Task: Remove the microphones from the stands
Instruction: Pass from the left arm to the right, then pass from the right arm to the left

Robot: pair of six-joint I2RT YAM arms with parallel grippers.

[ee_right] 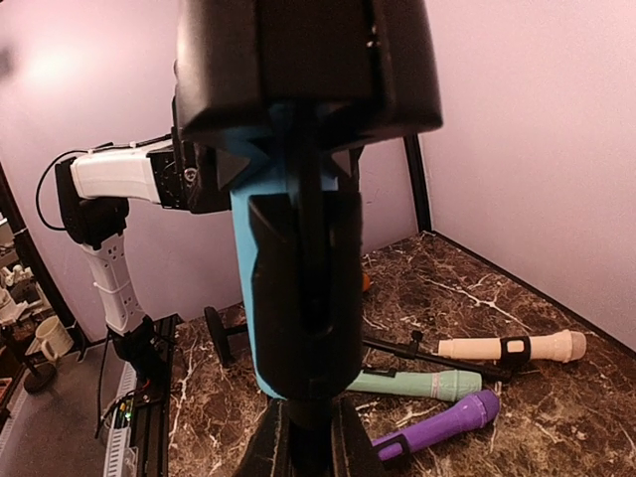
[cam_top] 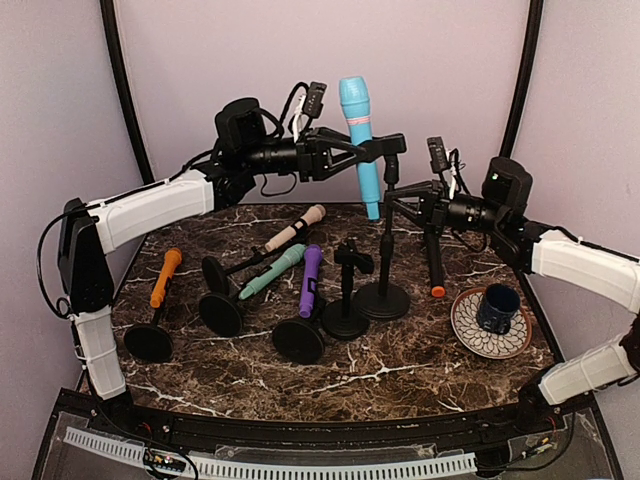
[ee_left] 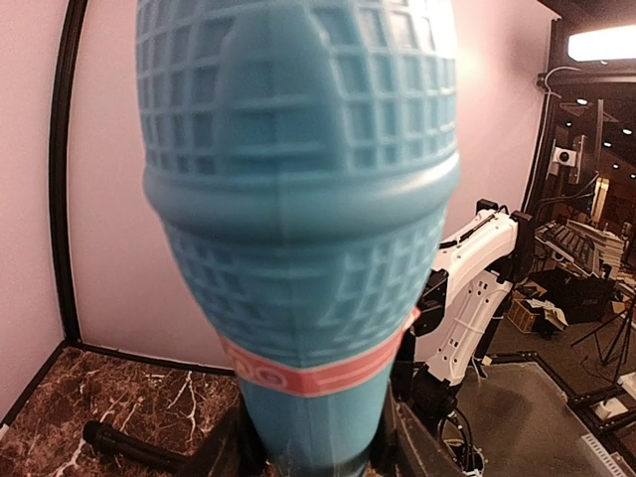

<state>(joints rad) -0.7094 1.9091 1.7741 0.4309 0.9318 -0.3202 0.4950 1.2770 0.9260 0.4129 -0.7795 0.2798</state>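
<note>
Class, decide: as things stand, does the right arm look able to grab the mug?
Probably not yet: the right gripper is shut on the stand, so it must release first. The mug sits unobstructed on its plate nearby.

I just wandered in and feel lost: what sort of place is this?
Probably a robotics test booth, not a studio: plain lilac walls box in a marble-patterned table, robot arms are bolted at its edge, and toy-coloured microphones lie about as props.

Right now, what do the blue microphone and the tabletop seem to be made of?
The blue microphone is likely moulded plastic or rubber with a matte finish: the head's grid is solid blue, not wire mesh. The tabletop looks like dark marble with white veins and a slight gloss, though it could equally be printed laminate.
</note>
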